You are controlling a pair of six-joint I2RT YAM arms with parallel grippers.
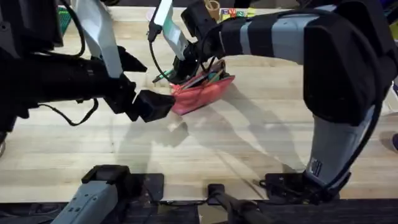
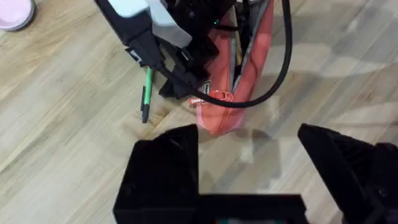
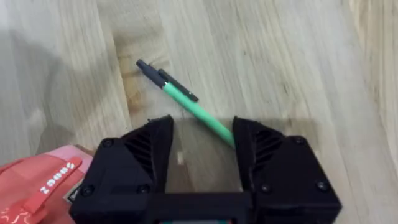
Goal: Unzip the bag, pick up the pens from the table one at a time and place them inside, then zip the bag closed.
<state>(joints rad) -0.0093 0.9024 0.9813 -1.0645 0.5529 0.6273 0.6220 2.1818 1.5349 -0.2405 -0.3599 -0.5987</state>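
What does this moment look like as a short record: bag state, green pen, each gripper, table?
bag: coral-pink pouch on the table, zipper open, items visible inside
green pen: lying flat on the wood beside the bag, dark tip pointing away from the right gripper, not lifted
right gripper: open, fingers either side of the green pen's rear end, right next to the bag
left gripper: open, empty, just short of the bag's near end
table: light wood, planks visible
stage: bag unzipped; green pen not yet in
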